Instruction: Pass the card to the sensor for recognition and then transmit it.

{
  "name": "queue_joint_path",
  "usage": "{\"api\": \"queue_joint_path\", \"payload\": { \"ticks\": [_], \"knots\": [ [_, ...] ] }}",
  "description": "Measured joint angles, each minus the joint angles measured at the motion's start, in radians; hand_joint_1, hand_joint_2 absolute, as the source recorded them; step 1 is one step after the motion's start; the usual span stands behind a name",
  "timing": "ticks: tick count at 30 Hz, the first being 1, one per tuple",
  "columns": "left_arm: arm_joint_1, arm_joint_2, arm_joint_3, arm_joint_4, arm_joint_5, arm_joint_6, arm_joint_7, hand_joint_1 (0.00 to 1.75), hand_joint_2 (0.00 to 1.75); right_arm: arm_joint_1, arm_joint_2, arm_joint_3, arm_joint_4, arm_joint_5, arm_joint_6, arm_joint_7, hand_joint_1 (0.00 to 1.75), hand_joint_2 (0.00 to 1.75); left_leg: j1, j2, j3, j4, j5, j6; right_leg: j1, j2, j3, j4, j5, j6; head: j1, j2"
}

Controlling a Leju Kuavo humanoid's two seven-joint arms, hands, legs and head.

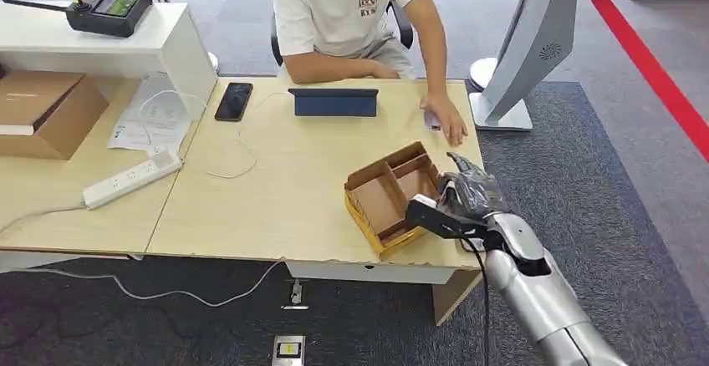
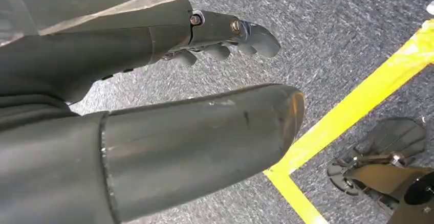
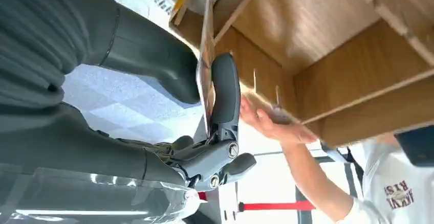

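Note:
My right hand (image 1: 468, 195) hovers at the right rim of the partitioned cardboard box (image 1: 378, 201) near the table's front right corner. In the right wrist view a thin card (image 3: 204, 75), seen edge-on, is pinched between the thumb and a dark finger (image 3: 225, 88) of that hand (image 3: 169, 81), close to the box wall (image 3: 307, 55). A dark blue flat device (image 1: 333, 101) lies at the table's far side. My left hand (image 2: 169, 132) hangs over the grey carpet, fingers apart and holding nothing.
A person in a white shirt (image 1: 343, 7) sits behind the table, one hand (image 1: 447, 119) resting on the tabletop just beyond the box. A phone (image 1: 233, 100), a power strip (image 1: 131, 179), cables and a carton (image 1: 42, 111) lie to the left. A grey stand (image 1: 522, 57) rises at the right.

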Motion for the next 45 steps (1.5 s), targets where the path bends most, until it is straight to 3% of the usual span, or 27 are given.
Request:
{"api": "queue_joint_path", "payload": {
  "ticks": [13,18,26,38,39,45],
  "knots": [
    [-0.003,0.0,-0.001,0.0,-0.006,-0.019,-0.006,0.0,0.0,-0.112,0.008,-0.027,-0.042,-0.003,0.009,-0.031,1.75,1.75,0.0,0.0,0.0,0.0,0.0,0.0,0.0,0.0,0.0,0.0,0.0,0.0,0.0,0.0],
    [-0.008,0.0,-0.002,0.0,-0.02,-0.028,-0.006,0.0,0.0,-0.188,0.025,-0.028,-0.029,0.013,0.006,-0.072,1.75,1.75,0.0,0.0,0.0,0.0,0.0,0.0,0.0,0.0,0.0,0.0,0.0,0.0,0.0,0.0],
    [-0.02,-0.002,-0.003,0.0,-0.04,-0.038,-0.004,0.0,0.0,-0.356,0.097,-0.02,0.136,0.019,-0.066,-0.142,1.75,1.75,0.0,0.0,0.0,0.0,0.001,0.0,0.0,0.0,0.0,0.0,0.001,0.0,0.0,0.0],
    [-0.029,-0.002,-0.01,0.0,-0.058,-0.053,-0.006,0.0,0.0,-0.488,0.204,-0.01,0.365,0.039,-0.085,-0.142,1.75,1.75,0.0,0.0,-0.001,0.0,0.001,0.0,0.0,0.0,0.0,0.0,0.001,0.0,0.0,0.0],
    [-0.03,-0.002,-0.01,0.0,-0.058,-0.053,-0.006,0.0,0.0,-0.491,0.209,-0.01,0.376,0.039,-0.086,-0.142,0.0,1.75,0.0,0.0,-0.001,0.0,0.001,0.0,0.0,0.0,0.0,0.0,0.001,0.0,0.0,0.0],
    [-0.035,-0.002,-0.01,0.0,-0.061,-0.052,-0.005,0.0,0.0,-0.503,0.222,-0.008,0.429,0.034,-0.129,-0.139,0.0,1.75,0.0,0.0,-0.001,0.001,0.001,0.0,0.0,0.0,-0.001,0.0,0.001,0.0,0.0,0.0]
  ]
}}
